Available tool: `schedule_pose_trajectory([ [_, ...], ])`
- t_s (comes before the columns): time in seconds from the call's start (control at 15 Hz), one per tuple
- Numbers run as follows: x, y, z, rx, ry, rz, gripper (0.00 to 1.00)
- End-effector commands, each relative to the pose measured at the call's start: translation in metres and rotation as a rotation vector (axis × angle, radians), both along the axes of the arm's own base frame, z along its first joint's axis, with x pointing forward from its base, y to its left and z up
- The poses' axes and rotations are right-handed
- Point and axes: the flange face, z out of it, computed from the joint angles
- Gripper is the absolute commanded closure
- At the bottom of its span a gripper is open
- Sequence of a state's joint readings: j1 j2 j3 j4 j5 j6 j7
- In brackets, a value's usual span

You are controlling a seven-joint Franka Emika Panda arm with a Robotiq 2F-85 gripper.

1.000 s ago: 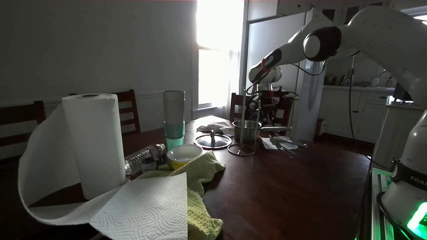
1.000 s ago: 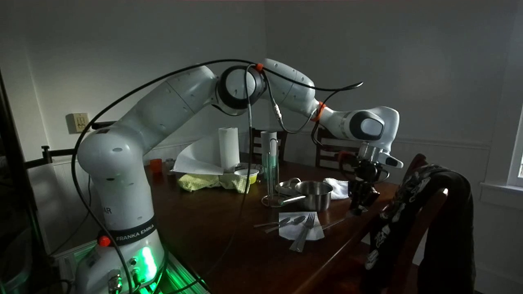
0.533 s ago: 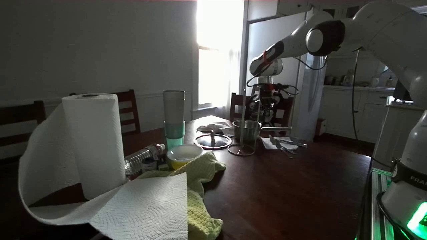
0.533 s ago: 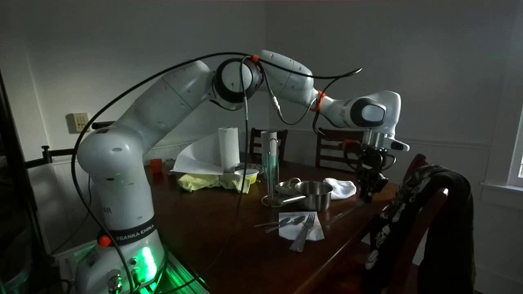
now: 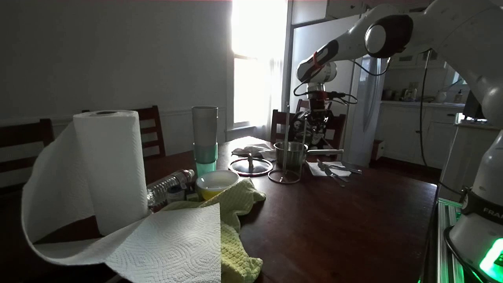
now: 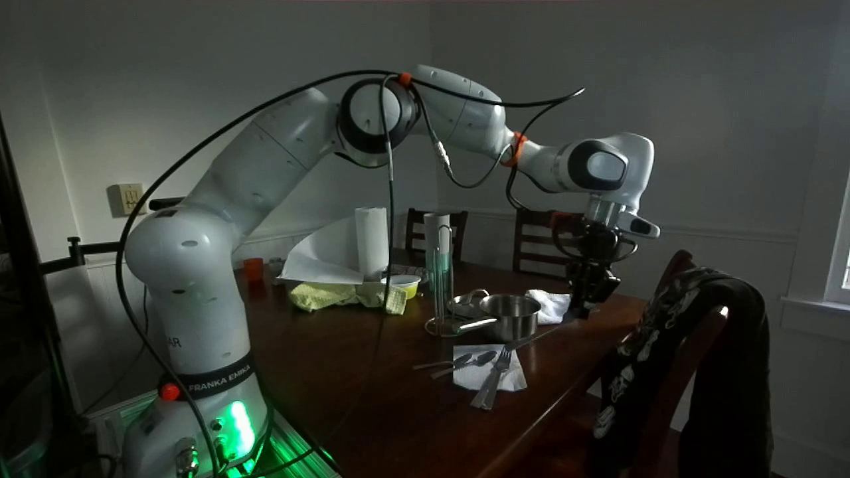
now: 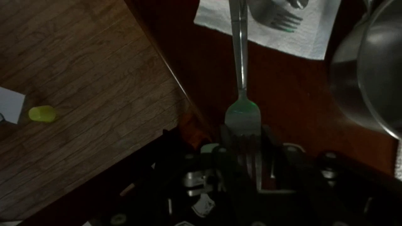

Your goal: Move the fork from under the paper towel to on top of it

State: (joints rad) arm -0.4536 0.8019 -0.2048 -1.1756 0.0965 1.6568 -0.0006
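Fork (image 7: 242, 114), tined head clasped in pincer (image 7: 244, 133), handle toward paper towel (image 7: 284, 38)

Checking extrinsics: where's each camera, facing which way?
An exterior view: near the white roll, facing the window; arm and base show cropped.
An exterior view: across the table from the walls' corner, facing it; base, arm and gripper show.
Wrist view: at the arm's end, facing down at table and floor; gripper holding a fork shows.
Both exterior views share the pot and paper towel.

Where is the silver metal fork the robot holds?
In the wrist view, the silver metal fork is near centre, gripped by the black end effector, left of the round metal saucepan.
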Motion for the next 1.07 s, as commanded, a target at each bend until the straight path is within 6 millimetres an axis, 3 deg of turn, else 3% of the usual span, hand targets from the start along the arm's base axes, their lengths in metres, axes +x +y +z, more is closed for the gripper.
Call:
schedule_pose_trajectory([
  [0.0, -0.034, 0.021, -0.008, 0.082, 0.09, 0.074, 0.93],
  [0.4, -0.074, 0.065, -0.049, 0.157, 0.195, 0.168, 0.93],
  [0.6, -0.083, 0.09, -0.06, 0.17, 0.122, 0.268, 0.93],
  [0.67, -0.065, 0.071, -0.067, 0.167, 0.168, 0.204, 0.72],
  [0.93, -0.074, 0.087, -0.068, 0.174, 0.141, 0.246, 0.72],
  [1.0, -0.075, 0.087, -0.067, 0.175, 0.139, 0.247, 0.93],
])
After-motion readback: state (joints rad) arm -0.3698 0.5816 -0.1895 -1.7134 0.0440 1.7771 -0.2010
